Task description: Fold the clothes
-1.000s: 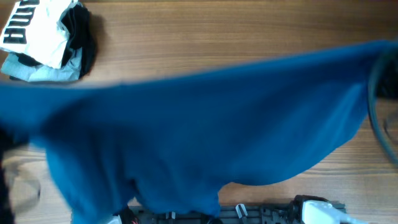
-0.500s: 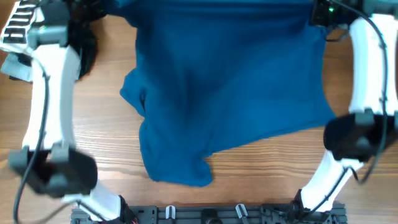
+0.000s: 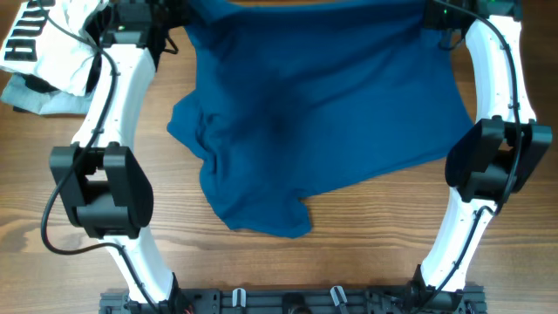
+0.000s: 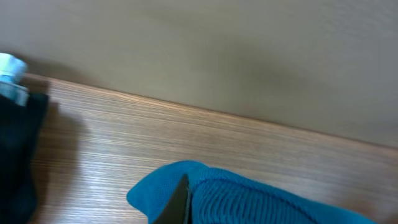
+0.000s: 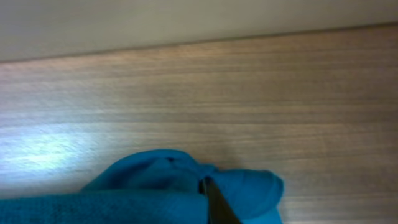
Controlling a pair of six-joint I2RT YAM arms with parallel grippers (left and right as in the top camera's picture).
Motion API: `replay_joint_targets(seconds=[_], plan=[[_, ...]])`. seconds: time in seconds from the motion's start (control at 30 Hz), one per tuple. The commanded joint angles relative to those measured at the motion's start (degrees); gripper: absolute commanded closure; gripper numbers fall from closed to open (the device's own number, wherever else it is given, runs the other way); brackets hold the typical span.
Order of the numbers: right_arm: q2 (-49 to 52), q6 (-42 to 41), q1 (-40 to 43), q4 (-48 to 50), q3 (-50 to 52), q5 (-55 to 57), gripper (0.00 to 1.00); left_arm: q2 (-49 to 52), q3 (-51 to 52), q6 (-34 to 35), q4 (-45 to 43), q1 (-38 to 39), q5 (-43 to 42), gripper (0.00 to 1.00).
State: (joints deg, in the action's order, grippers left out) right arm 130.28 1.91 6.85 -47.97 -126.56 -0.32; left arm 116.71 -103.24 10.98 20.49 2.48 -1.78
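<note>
The clothes (image 3: pixel 323 113), one plain deep-blue garment, lie spread over the middle of the wooden table, with a bunched fold on the left and a tail toward the front. Both arms reach to the table's far edge. My left gripper (image 3: pixel 177 19) is shut on the garment's far-left corner, where blue cloth (image 4: pixel 249 196) wraps around the dark fingertip (image 4: pixel 179 200). My right gripper (image 3: pixel 429 17) pinches the far-right corner, and a lump of cloth (image 5: pixel 161 180) is gathered at its fingertip (image 5: pixel 214 200). Both held corners are well above the tabletop.
A white garment with black lettering (image 3: pixel 42 42) and a pale grey-blue one (image 3: pixel 39 100) are piled at the far left, beside dark cloth (image 4: pixel 15 155). A wall (image 4: pixel 217 50) rises just past the far edge. The arm mounting rail (image 3: pixel 288 301) runs along the front.
The garment hung stretched high near the camera a second ago. Both arms have carried it to the far side and lowered it, so its front part now lies on the table.
</note>
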Motion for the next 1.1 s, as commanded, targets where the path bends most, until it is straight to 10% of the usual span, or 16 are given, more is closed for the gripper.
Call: replay_joint_targets(seconds=[0.0,0.13,0.7,1.07], plan=[[0.2,1.1,1.6,-1.2,-0.3,2.4,0.81,-0.2,-0.5,-0.3,0.0,1.0,0.7,0.96],[2.4,1.1,1.7,-2.6,-0.2,2.4,0.96,-0.2,-0.5,-0.3,2.1,1.0,0.7,0.96],[-1.2,-2.1,7.8,-10.5,-3.7,-5.7,0.96,-5.6,-0.8,-0.3,23.3,1.0,1.2,0.96],[-33.0,-3.6,9.4,-13.9,-5.2,-7.0,0.96,-39.7,-4.1,-2.1,20.0,-0.2,15.4,0.96]])
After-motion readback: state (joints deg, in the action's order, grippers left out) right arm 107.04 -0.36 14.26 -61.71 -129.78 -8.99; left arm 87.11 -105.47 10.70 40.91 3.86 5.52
